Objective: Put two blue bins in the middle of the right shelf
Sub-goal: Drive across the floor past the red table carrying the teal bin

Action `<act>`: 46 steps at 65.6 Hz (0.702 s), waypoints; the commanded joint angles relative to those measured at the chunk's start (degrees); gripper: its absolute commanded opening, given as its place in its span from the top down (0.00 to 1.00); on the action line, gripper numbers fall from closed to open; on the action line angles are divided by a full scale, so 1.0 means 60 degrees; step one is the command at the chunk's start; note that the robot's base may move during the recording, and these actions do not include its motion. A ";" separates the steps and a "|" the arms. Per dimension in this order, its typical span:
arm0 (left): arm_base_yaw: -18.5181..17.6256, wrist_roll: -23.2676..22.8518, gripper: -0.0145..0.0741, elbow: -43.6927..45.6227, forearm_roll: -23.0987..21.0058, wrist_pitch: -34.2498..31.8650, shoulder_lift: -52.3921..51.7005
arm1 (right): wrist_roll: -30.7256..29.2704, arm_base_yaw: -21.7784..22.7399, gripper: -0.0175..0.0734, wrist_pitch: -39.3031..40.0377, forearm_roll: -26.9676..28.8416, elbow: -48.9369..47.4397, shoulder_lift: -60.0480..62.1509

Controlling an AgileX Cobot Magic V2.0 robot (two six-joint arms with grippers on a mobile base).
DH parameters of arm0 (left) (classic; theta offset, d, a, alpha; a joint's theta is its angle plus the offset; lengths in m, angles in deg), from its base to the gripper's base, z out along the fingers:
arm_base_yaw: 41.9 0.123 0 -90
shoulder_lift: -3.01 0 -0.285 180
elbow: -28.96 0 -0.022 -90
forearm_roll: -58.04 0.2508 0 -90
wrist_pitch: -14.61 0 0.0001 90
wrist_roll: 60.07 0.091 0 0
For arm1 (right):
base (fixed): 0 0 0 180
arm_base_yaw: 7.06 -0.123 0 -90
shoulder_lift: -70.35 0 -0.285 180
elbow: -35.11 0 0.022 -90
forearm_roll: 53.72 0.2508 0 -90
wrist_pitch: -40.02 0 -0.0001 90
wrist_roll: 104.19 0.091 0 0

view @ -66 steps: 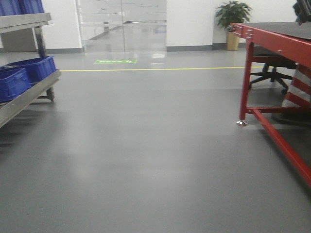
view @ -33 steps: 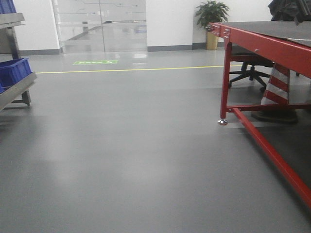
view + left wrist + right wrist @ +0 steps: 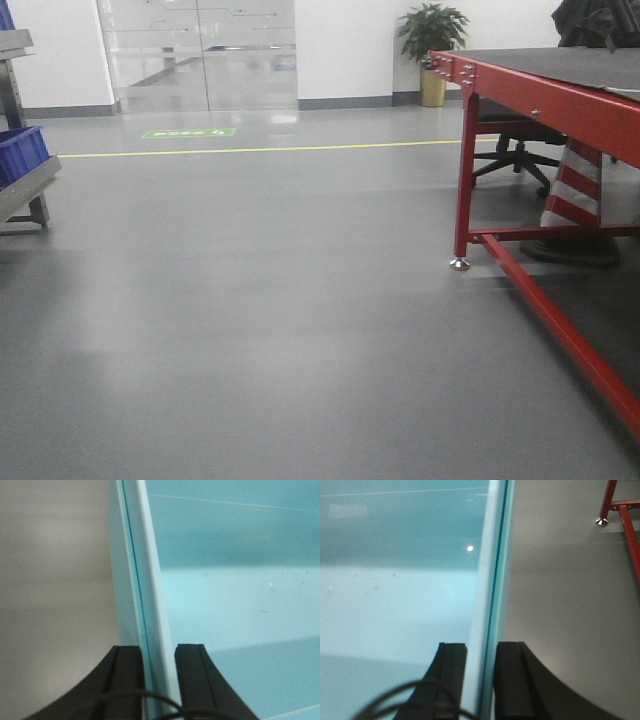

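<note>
My left gripper (image 3: 160, 652) is shut on the left wall of a blue bin (image 3: 235, 605). The bin looks pale cyan in this view, and its inside fills the right of the frame. In the right wrist view, my right gripper (image 3: 481, 650) is shut on the right wall of a blue bin (image 3: 395, 590), whose inside fills the left. Grey floor shows beyond each wall. Another blue bin (image 3: 20, 152) sits on a metal shelf (image 3: 28, 188) at the far left edge of the front view. The right shelf is out of view.
A red-framed table (image 3: 540, 95) stands at the right, its low rail (image 3: 560, 330) running toward me. Under it are an office chair (image 3: 515, 155) and a red-and-white striped cone (image 3: 575, 190). A potted plant (image 3: 432, 35) and glass doors (image 3: 200, 55) stand at the far wall. Grey floor (image 3: 270, 300) lies ahead.
The front view has swung to the right. The left shelf with its blue bins slid almost out of frame, and the red table came further into view. Earlier wrist frames are not given.
</note>
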 commanded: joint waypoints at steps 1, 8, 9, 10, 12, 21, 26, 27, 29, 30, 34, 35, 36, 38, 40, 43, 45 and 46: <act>-0.0296 0.0082 0.96 0.0208 -0.2868 -0.0754 -0.0176 | -0.0003 -0.0256 0.98 0.1937 0.1276 -0.0109 0.0090; -0.0296 0.0082 0.96 0.0208 -0.2868 -0.0754 -0.0176 | -0.0003 -0.0256 0.98 0.1937 0.1276 -0.0109 0.0090; -0.0296 0.0082 0.96 0.0208 -0.2868 -0.0754 -0.0176 | -0.0003 -0.0256 0.98 0.1937 0.1276 -0.0109 0.0090; -0.0296 0.0082 0.96 0.0208 -0.2868 -0.0754 -0.0176 | -0.0003 -0.0256 0.98 0.1937 0.1276 -0.0109 0.0090; -0.0296 0.0082 0.96 0.0208 -0.2868 -0.0754 -0.0176 | -0.0003 -0.0256 0.98 0.1937 0.1276 -0.0109 0.0090; -0.0296 0.0082 0.96 0.0208 -0.2868 -0.0754 -0.0176 | -0.0003 -0.0256 0.98 0.1937 0.1276 -0.0109 0.0090; -0.0296 0.0082 0.96 0.0208 -0.2868 -0.0754 -0.0176 | -0.0003 -0.0256 0.98 0.1937 0.1276 -0.0109 0.0090; -0.0296 0.0082 0.96 0.0208 -0.2868 -0.0754 -0.0176 | -0.0003 -0.0256 0.98 0.1937 0.1276 -0.0109 0.0090; -0.0296 0.0082 0.96 0.0208 -0.2868 -0.0754 -0.0176 | -0.0003 -0.0256 0.98 0.1937 0.1276 -0.0109 0.0090; -0.0296 0.0082 0.96 0.0208 -0.2868 -0.0754 -0.0176 | -0.0003 -0.0256 0.98 0.1937 0.1276 -0.0109 0.0090; -0.0296 0.0082 0.96 0.0208 -0.2868 -0.0754 -0.0176 | -0.0003 -0.0256 0.98 0.1937 0.1276 -0.0109 0.0090; -0.0296 0.0082 0.96 0.0208 -0.2868 -0.0754 -0.0176 | -0.0003 -0.0256 0.98 0.1937 0.1276 -0.0109 0.0090; -0.0296 0.0082 0.96 0.0208 -0.2868 -0.0754 -0.0176 | -0.0003 -0.0256 0.98 0.1937 0.1276 -0.0109 0.0090; -0.0296 0.0082 0.96 0.0208 -0.2868 -0.0754 -0.0176 | -0.0003 -0.0256 0.98 0.1937 0.1276 -0.0109 0.0090; -0.0296 0.0082 0.96 0.0208 -0.2868 -0.0754 -0.0176 | -0.0003 -0.0256 0.98 0.1937 0.1276 -0.0109 0.0090; -0.0296 0.0082 0.96 0.0208 -0.2868 -0.0754 -0.0176 | -0.0003 -0.0256 0.98 0.1937 0.1276 -0.0109 0.0090; -0.0296 0.0082 0.96 0.0208 -0.2868 -0.0754 -0.0176 | -0.0003 -0.0256 0.98 0.1937 0.1276 -0.0109 0.0090; -0.0296 0.0082 0.96 0.0208 -0.2868 -0.0754 -0.0176 | -0.0003 -0.0256 0.98 0.1937 0.1276 -0.0109 0.0090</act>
